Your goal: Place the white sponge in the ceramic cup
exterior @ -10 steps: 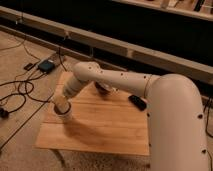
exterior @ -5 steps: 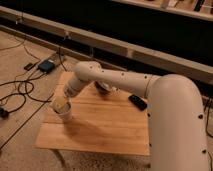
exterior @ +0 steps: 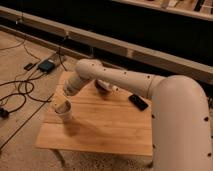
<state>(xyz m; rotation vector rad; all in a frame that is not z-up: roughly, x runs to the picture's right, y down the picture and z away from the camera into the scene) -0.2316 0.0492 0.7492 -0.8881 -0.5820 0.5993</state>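
White sponge not visible as a separate item; cannot tell if inside the cup or hidden by the arm. Ceramic cup [exterior: 64, 110] upright near left edge of wooden table [exterior: 105, 132], toward the front-left area. No brands, labels or readable writing anywhere.

Vs half a sec ago: arm end lifted a bit, more of cup rim and body exposed; cup itself in same spot.

End effector [exterior: 67, 98] just above and slightly behind cup rim, at or very near it; cannot tell whether open or closed, nor whether gripping anything. Big white arm [exterior: 150, 90] across the table from right foreground, bending down-left to the cup.

Dark round bowl-like object [exterior: 104, 86] at back of table, partly behind arm. Flat black phone [exterior: 138, 102] near right back edge. Cables [exterior: 20, 92] and small dark boxes [exterior: 46, 65] on floor at left.
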